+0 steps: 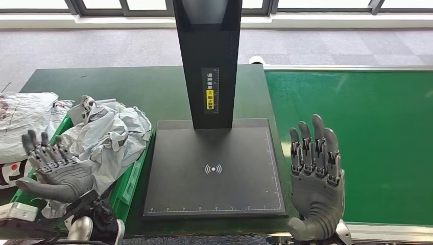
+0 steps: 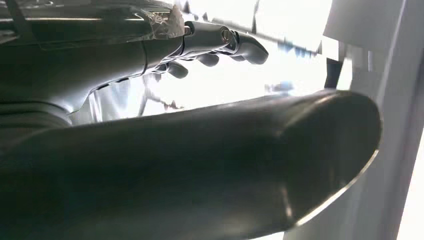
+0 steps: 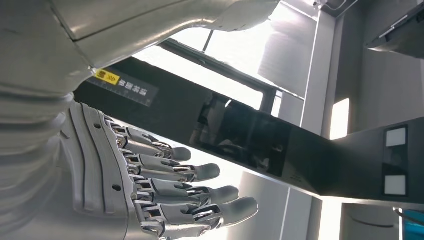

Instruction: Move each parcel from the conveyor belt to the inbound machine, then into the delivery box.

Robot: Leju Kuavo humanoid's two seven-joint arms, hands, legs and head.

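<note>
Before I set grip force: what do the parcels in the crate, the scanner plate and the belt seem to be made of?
Parcels: thin grey plastic mailer film, by the crumpled, slightly glossy folds. Green crate: probably rigid moulded plastic. Scanner plate: matte black, smooth and hard-looking; plastic or coated metal, unclear. Belt: green matte sheet, likely rubbery, with a silvery metal-looking edge.

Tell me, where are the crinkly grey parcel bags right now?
In the head view the grey parcel bags lie piled in the green box on the left, beside the black scanner plate, with the robot's left hand open just above them.
</note>
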